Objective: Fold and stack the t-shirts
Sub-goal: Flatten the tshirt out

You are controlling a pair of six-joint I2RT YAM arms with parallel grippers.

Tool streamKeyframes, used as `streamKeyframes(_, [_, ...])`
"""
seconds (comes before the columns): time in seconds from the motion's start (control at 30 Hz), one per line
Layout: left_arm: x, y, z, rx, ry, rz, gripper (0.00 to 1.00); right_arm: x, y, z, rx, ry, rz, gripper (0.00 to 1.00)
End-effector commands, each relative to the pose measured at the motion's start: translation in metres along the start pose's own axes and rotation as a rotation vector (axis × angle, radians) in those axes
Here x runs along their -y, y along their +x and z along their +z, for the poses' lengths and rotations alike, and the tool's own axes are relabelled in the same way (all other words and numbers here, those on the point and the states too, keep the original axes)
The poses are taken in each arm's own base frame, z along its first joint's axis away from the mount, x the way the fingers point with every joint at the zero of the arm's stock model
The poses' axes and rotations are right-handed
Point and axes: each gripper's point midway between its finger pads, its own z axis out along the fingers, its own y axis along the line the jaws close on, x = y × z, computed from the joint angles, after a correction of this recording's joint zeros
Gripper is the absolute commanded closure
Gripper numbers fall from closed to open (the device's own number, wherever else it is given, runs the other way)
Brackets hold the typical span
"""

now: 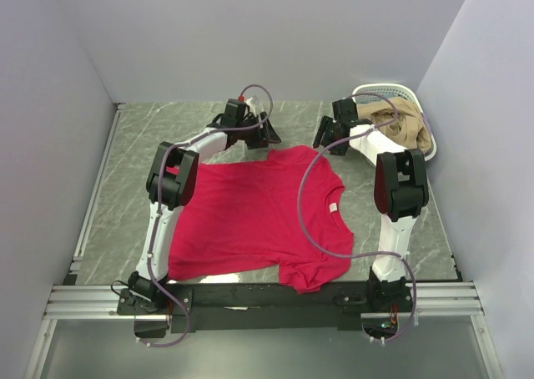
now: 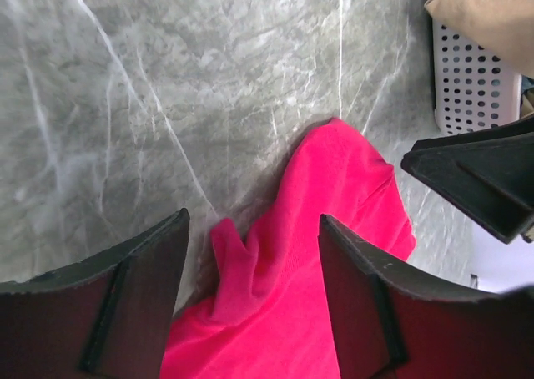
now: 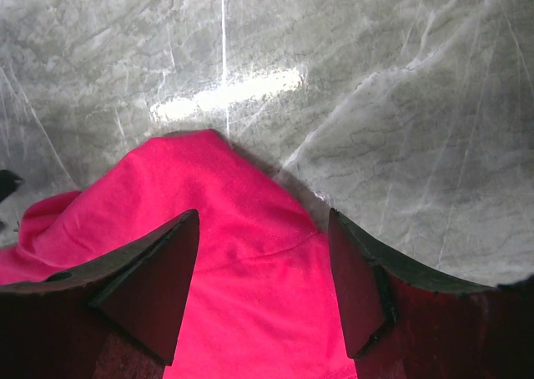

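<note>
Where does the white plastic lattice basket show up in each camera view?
Top external: white plastic lattice basket at the far right corner.
Left wrist: basket at the upper right edge.
Right wrist: not in it.
Shared landmark: the crimson-red cloth t-shirt, visible in all three.

The left gripper (image 2: 254, 220) and right gripper (image 3: 263, 216) hang low, side by side (both reaching well forward), jaws spread wide.

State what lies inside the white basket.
Tan cloth is heaped in the white basket, draping over its rim. Whatever lies beneath that cloth is covered and cannot be seen.
</note>
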Motion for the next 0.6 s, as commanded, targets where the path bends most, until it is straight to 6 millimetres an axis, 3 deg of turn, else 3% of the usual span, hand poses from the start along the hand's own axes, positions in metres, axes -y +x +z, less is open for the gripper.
streamKeyframes(0.0, [0.020,-0.023,-0.024,0.059,-0.023,0.069,0.33,0.001,-0.006,-0.001,0.024,-0.009,-0.007,0.30])
streamKeyframes(0.4, [0.009,0.005,-0.005,-0.029,-0.023,0.039,0.44,0.003,-0.012,-0.006,0.041,-0.001,-0.004,0.30])
streamKeyframes(0.57, [0.020,0.007,0.003,-0.053,0.034,0.032,0.51,0.007,-0.013,-0.006,0.041,0.007,-0.003,0.30])
